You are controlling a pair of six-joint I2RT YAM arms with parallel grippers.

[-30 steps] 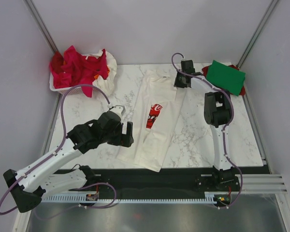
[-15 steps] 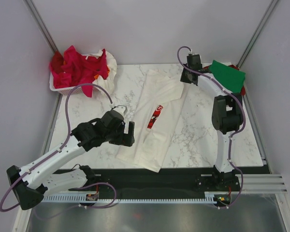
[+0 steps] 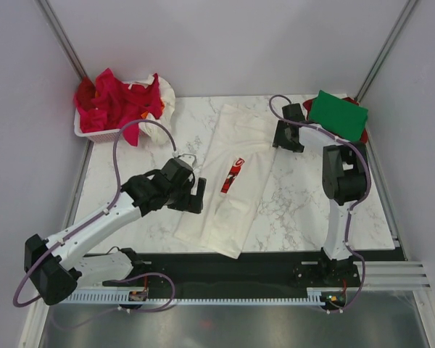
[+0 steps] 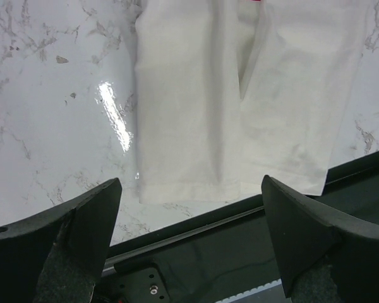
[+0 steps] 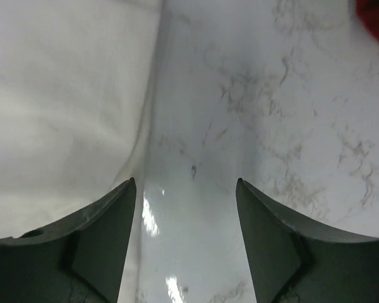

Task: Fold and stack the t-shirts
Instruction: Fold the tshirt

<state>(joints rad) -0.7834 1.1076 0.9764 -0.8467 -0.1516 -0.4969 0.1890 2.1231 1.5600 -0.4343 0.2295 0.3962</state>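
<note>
Left hand (image 4: 191, 183), right hand (image 5: 185, 181) agape, empty

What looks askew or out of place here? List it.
The white t-shirt, folded into a long strip, lies diagonally across the table, its near corner reaching the front edge. Red shirts spill over the basket rim at the far left.

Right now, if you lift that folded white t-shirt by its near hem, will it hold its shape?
Probably not. The white t-shirt lies flat in soft, creased layers, so it's likely floppy and would droop and unfold. It looks thin, so probably light. On the glossy marble table, a push would likely bunch it.
</note>
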